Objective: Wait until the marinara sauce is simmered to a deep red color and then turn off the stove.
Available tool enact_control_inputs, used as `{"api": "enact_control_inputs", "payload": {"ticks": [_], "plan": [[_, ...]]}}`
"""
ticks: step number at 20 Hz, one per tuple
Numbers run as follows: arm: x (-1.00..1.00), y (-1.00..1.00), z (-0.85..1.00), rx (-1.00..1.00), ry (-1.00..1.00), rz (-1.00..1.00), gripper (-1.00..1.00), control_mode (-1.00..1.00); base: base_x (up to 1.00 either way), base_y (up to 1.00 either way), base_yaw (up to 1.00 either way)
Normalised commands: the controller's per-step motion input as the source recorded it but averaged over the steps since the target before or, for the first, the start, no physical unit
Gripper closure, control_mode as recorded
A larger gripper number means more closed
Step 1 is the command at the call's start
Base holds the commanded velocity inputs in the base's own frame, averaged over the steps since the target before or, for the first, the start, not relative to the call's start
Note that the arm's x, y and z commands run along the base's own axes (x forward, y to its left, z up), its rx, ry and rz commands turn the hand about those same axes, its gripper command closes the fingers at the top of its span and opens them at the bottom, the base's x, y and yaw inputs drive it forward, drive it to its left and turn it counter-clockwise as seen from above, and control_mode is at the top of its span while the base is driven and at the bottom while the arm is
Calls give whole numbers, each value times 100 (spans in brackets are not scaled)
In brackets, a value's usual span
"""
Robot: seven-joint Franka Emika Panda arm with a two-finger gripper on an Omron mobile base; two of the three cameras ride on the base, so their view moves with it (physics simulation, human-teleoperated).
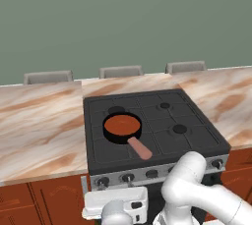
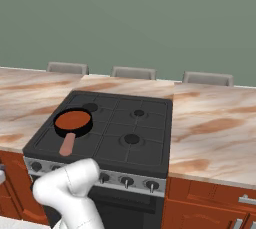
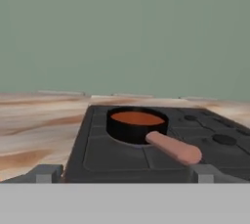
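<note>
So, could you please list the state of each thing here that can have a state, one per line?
marinara sauce: orange-brown, fills the pan, not yet deep red.
pan: upright on the stove's front left burner, handle toward the front.
stove: other burners bare.
knobs: untouched, positions too small to read.
gripper: open, holds nothing.

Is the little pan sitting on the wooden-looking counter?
No, the black pan with the marinara sauce sits on the stove, on its front left burner, not on the marbled countertop.

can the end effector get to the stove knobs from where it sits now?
Probably yes. The open end effector sits low in front of the stove, and nothing stands between it and the knobs on the front panel.
</note>
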Motion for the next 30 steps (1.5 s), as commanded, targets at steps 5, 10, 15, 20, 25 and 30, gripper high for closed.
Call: {"api": "enact_control_inputs", "payload": {"ticks": [5, 10, 15, 20, 25, 30], "plan": [[17, -9, -37, 3, -2, 15, -100, -100, 0, 0, 0], [30, -4, -28, 4, 0, 16, -100, -100, 0, 0, 0], [34, 0, -26, 4, 0, 8, -100, -100, 0, 0, 0], [20, 0, -31, 3, 0, 3, -100, -100, 0, 0, 0], [1, 9, -37, 3, -2, 0, -100, -100, 0, 0, 0], [0, 13, -20, 6, 0, -9, -100, -100, 0, 0, 0]]}}
